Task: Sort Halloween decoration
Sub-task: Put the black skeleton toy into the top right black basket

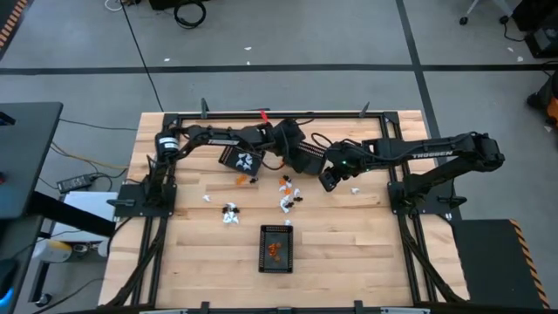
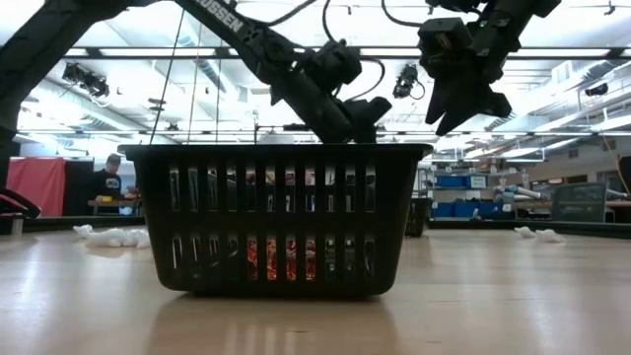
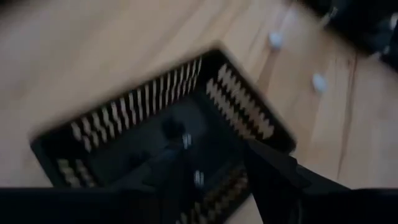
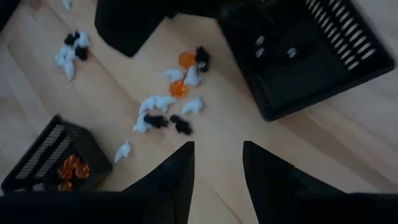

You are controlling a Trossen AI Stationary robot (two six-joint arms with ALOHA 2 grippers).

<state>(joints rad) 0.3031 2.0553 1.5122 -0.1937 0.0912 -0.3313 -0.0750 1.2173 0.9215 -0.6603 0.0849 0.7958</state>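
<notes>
The left gripper (image 1: 281, 139) hangs over a black basket (image 1: 305, 153) at the table's far middle, and whether its fingers hold anything I cannot tell; the right gripper (image 1: 330, 180), fingers parted and empty, hovers just right of the loose pile. The Halloween decoration (image 1: 289, 194) is partly sorted: orange pieces lie in the near basket (image 1: 276, 248) and white ones in a third basket (image 1: 241, 160). Clusters at left (image 1: 230, 213), centre and right (image 1: 356, 188) are, I judge, still to do.
</notes>
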